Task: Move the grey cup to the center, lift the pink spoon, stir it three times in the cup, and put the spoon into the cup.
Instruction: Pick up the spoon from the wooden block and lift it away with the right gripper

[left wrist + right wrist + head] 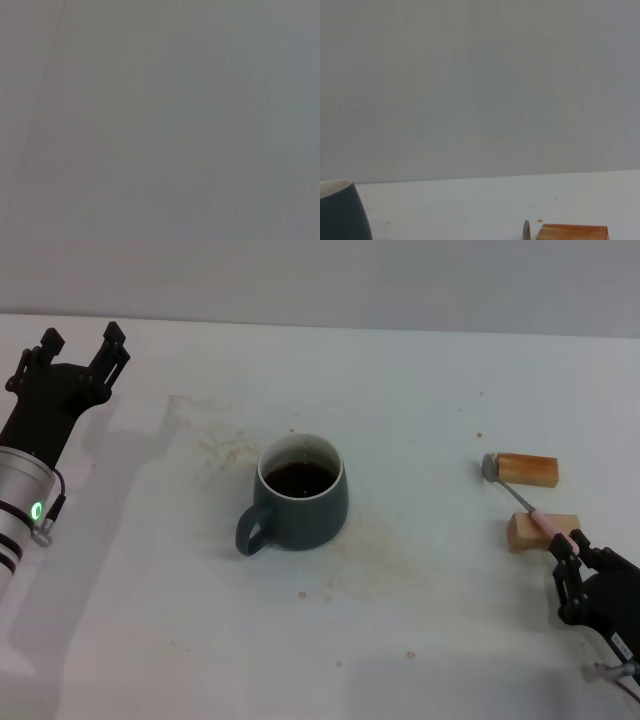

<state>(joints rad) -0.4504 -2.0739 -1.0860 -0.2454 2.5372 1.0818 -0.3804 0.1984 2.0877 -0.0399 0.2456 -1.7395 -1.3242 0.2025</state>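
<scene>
Black and low at the near right edge of the white table (420, 380), my right gripper (572, 552) sits at the pink spoon (522, 502)'s handle end, and it has closed on it. The spoon slants across the near wooden block (530, 530), its metal bowl against the farther wooden block (527, 469). The grey cup (300, 495) stands mid-table holding dark liquid, handle toward the near left, while my left gripper (80, 345) hovers spread and empty at the far left.

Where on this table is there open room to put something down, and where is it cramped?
Open: the wide stretch between the grey cup and the wooden blocks, and between the cup and the left end effector. Cramped: the right edge, where the pink spoon lies across both blocks beside the right end effector.
</scene>
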